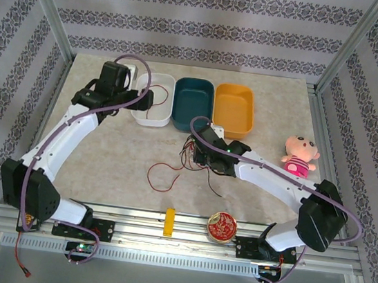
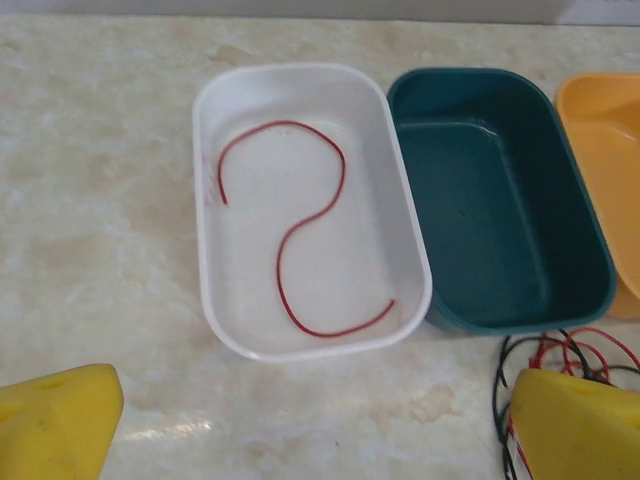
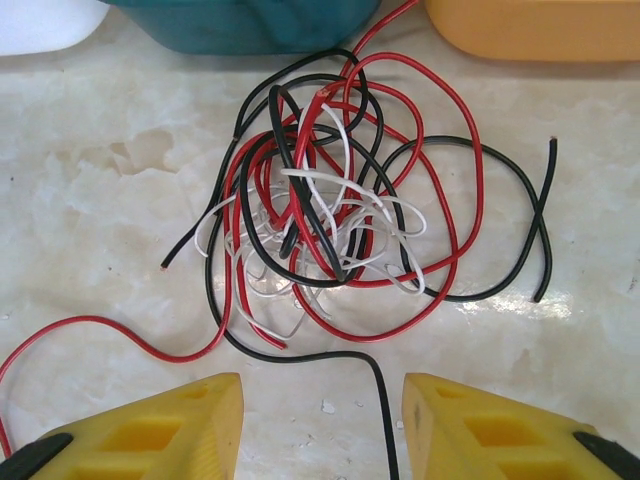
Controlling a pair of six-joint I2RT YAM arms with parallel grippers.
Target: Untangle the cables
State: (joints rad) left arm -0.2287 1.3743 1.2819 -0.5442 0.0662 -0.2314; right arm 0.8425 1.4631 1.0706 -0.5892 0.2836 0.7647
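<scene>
Red strand [image 2: 342,170] lies alone in white tub [image 2: 205,250], straight ahead of left tool [image 2: 318,428] — fingers wide, empty. Rest looks undone: red, black and white tangle of cables [image 3: 330,220] sits just ahead of right tool [image 3: 322,420] — fingers parted, gripping nothing. Marbled beige bench [image 1: 124,154]; patterned wallpaper [image 1: 205,18], aluminium frame [image 1: 48,4].

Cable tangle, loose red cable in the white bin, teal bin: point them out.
Tangle [image 3: 330,225]: right wrist view, middle of the knot.
Red cable [image 2: 279,268]: left wrist view, mid-curve.
Teal bin [image 2: 490,220]: left wrist view, bare floor.
</scene>
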